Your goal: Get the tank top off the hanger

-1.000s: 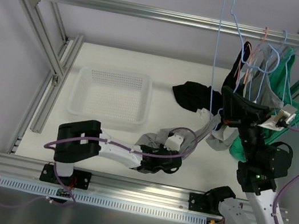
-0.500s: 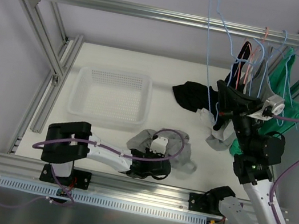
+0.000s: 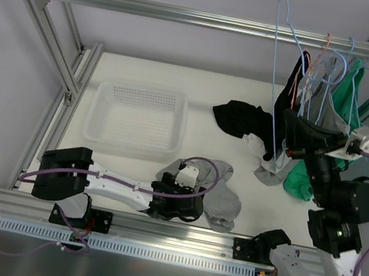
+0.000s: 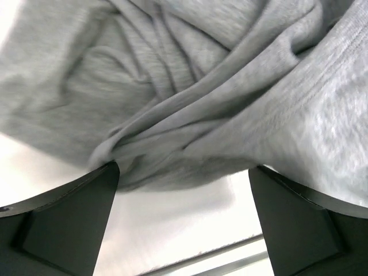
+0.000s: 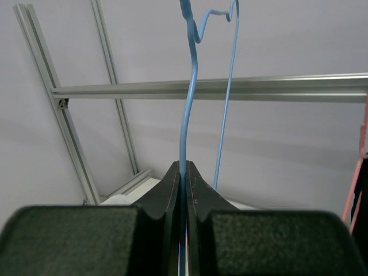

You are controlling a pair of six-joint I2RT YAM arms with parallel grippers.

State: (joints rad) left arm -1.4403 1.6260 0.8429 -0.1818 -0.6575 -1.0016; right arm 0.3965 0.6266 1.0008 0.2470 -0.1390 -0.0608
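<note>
The grey tank top (image 3: 221, 203) lies crumpled on the table near the front edge, off the hanger. My left gripper (image 3: 188, 208) sits low at its left edge. In the left wrist view the grey tank top (image 4: 201, 86) fills the frame, and my left gripper (image 4: 181, 168) is open with its fingers (image 4: 69, 218) wide apart at the cloth's hem, holding nothing. My right gripper (image 3: 275, 136) is raised at the right, shut on the thin blue wire hanger (image 3: 275, 68). The right wrist view shows the hanger (image 5: 190, 86) pinched in my right gripper (image 5: 185, 169), bare of cloth.
A white mesh basket (image 3: 100, 130) stands at the left. A black garment (image 3: 234, 118) lies at mid-table. More hangers with a green garment (image 3: 301, 184) and other clothes hang from the metal rail (image 3: 191, 16) at the right. Frame posts (image 3: 67, 74) border the left side.
My left gripper dragged the grey tank top toward the left of the table, then opened and let it go. My right gripper swung left with the blue hanger, then back right.
</note>
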